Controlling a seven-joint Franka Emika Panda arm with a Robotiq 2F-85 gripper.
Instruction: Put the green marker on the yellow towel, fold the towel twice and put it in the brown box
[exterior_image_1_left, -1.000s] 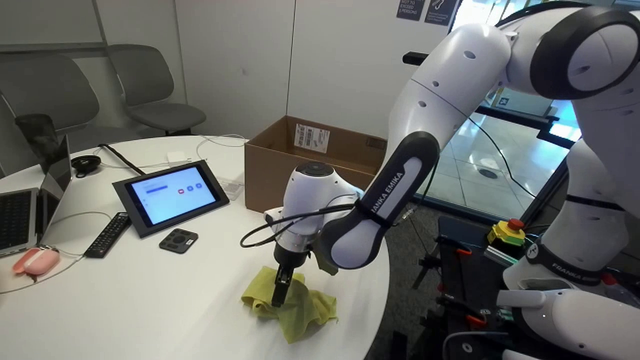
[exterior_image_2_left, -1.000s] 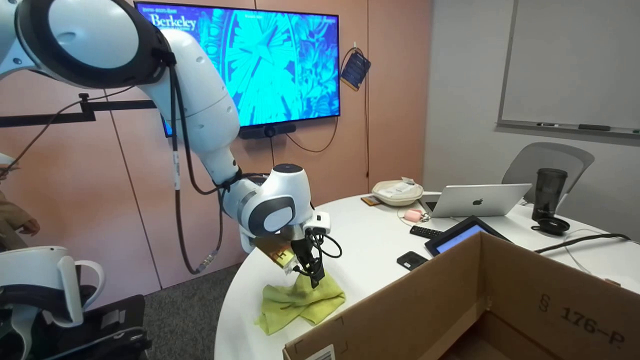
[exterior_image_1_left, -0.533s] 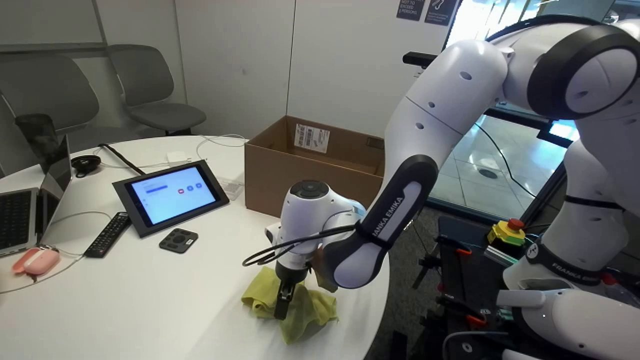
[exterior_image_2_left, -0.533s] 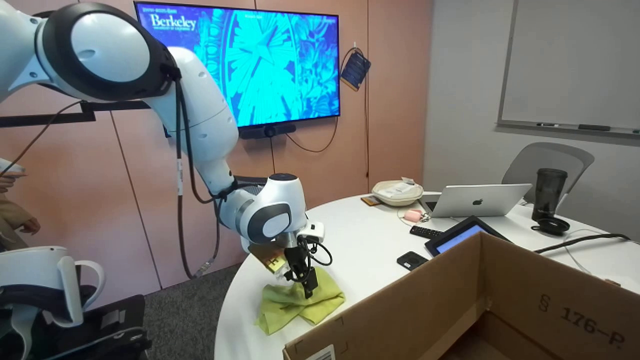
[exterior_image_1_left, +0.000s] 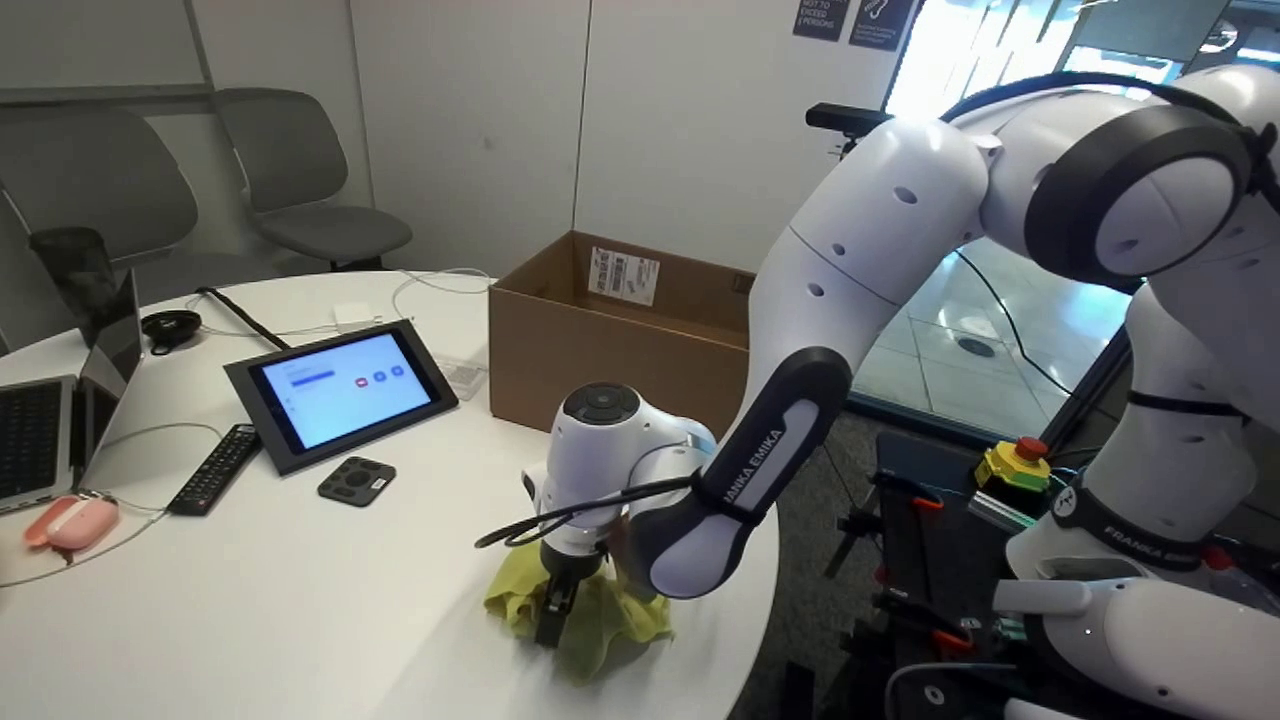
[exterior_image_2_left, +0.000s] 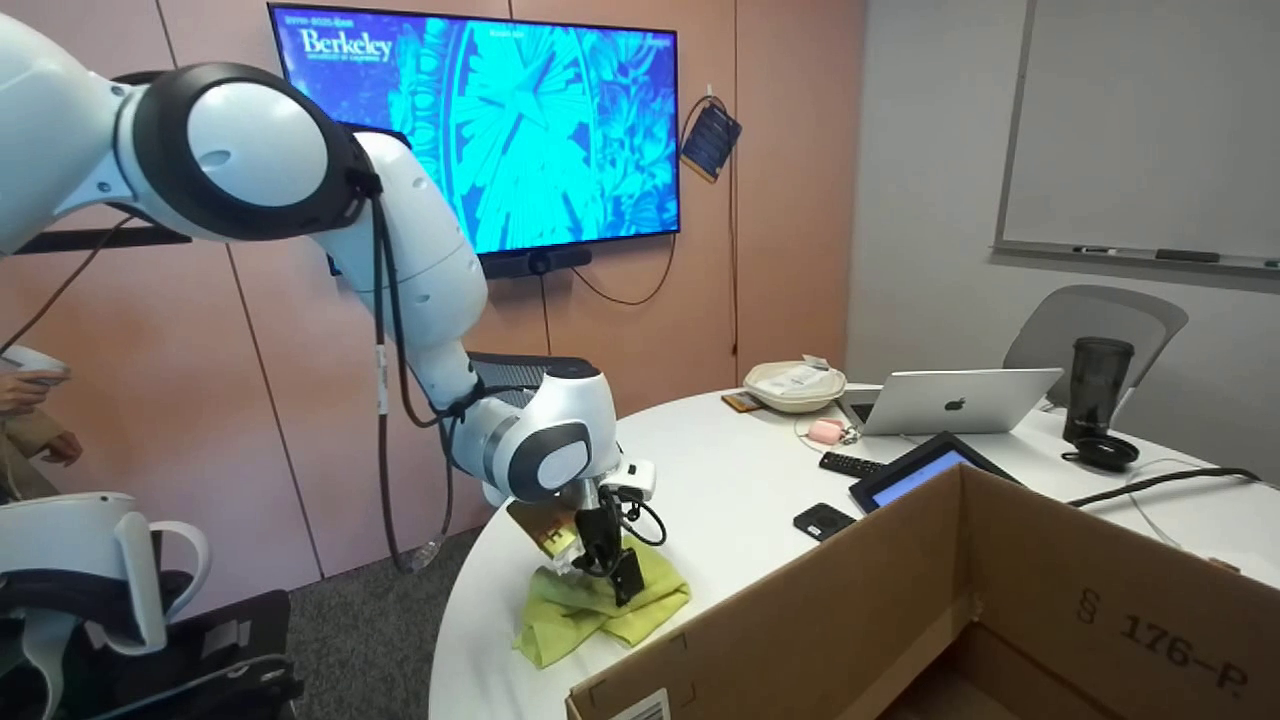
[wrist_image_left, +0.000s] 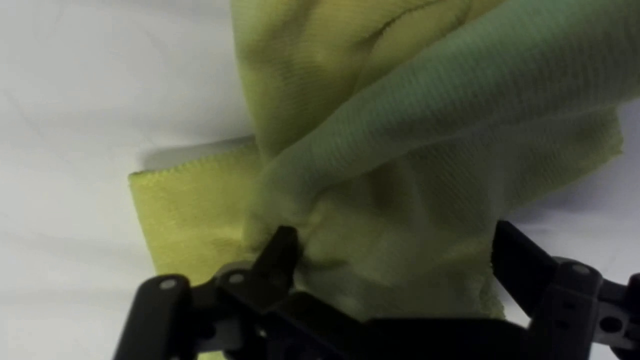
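With part of the towel between its parted jaws, the end effector should probably close low and gently, gathering every layer before lifting.

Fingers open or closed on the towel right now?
Open: in the wrist view, the fingers stand wide apart, with the yellow towel showing between them.

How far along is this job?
Still under way: the yellow towel is partly folded over itself; fold count unclear, no green marker showing on it. In hand: nothing yet; the open claw is down at the towel. Left: perhaps more folding, then boxing; the towel lies on the white table, outside the brown cardboard box.
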